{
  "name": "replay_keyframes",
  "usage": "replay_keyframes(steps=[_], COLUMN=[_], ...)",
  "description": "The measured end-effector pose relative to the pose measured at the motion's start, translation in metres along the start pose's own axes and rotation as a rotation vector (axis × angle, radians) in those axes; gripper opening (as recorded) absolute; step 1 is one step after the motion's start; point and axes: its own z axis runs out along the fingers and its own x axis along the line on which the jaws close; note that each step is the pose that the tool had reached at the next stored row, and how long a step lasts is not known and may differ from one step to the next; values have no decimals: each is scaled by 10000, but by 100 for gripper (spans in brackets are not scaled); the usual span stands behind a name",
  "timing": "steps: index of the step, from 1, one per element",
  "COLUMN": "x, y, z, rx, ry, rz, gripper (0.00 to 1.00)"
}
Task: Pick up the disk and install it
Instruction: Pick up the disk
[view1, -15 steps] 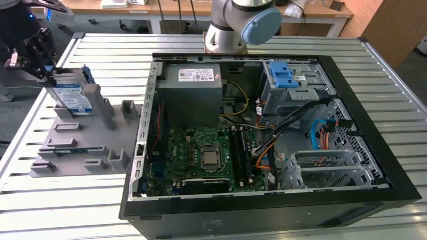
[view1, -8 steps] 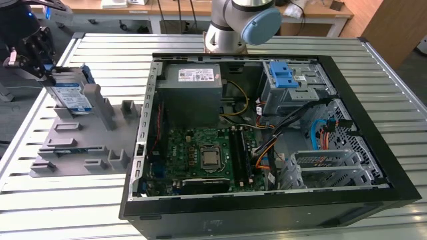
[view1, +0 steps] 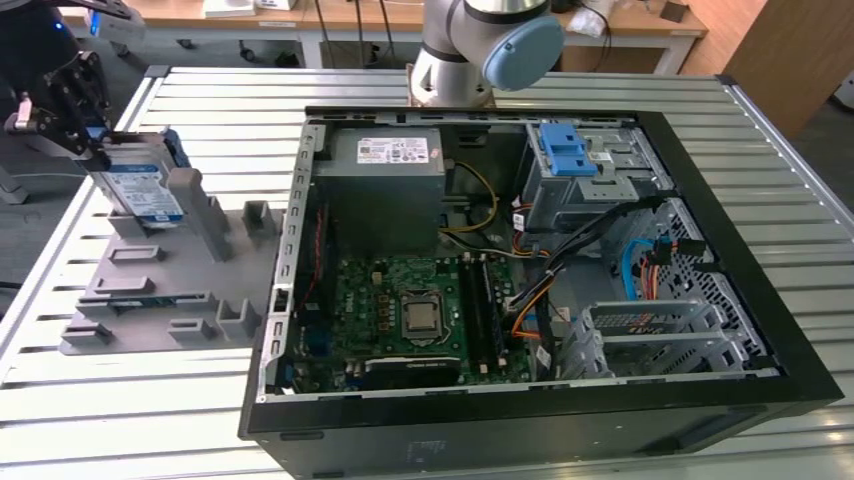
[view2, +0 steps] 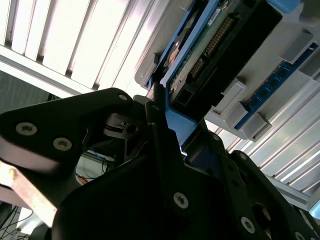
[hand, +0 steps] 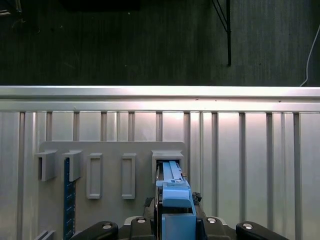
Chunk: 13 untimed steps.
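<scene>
At the exterior view's left, clamped tight with the gripper (view1: 96, 150) on the blue frame of the disk (view1: 140, 190). Held upright at a slot of the grey rack (view1: 147, 290), beside the computer case (view1: 441, 440).

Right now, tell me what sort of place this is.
Probably a robotics lab bench: a robot arm at a slatted metal table, an open PC case, a grey parts fixture where the gripper clamps the disk, desks behind.
</scene>
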Motion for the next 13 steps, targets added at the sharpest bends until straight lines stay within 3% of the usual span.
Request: replay_keyframes(steps=[7, 13], x=[0, 0], y=[1, 1], z=[-9, -66], rx=[-2, 0], ry=[-2, -3], rz=[-1, 0], gripper=[36, 36])
